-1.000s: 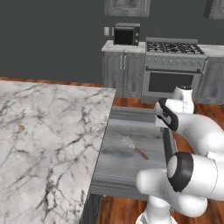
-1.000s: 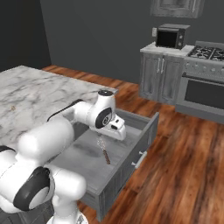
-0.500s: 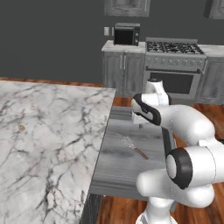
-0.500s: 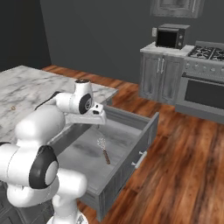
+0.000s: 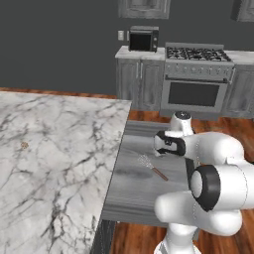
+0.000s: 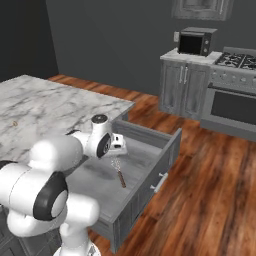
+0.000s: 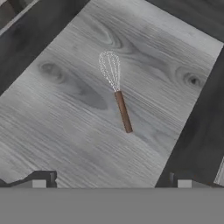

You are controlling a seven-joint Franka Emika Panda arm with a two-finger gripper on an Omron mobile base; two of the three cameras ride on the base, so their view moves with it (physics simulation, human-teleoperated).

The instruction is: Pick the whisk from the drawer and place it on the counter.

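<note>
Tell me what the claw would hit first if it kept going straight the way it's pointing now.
Probably the whisk, or the drawer floor just beside it. The open claw points down into the drawer with the whisk lying flat roughly ahead and nothing between them. How far above it hangs is hard to judge.

A small whisk [image 7: 116,89] with a pale silvery wire balloon head and a thin reddish-brown handle lies flat on the grey wood-grain floor of an open, wide, shallow drawer [image 5: 130,191], near the middle of the hand view. The drawer is pulled out beside a large white marble bench [image 5: 54,149] with grey veining, at the left of the left base view.
</note>
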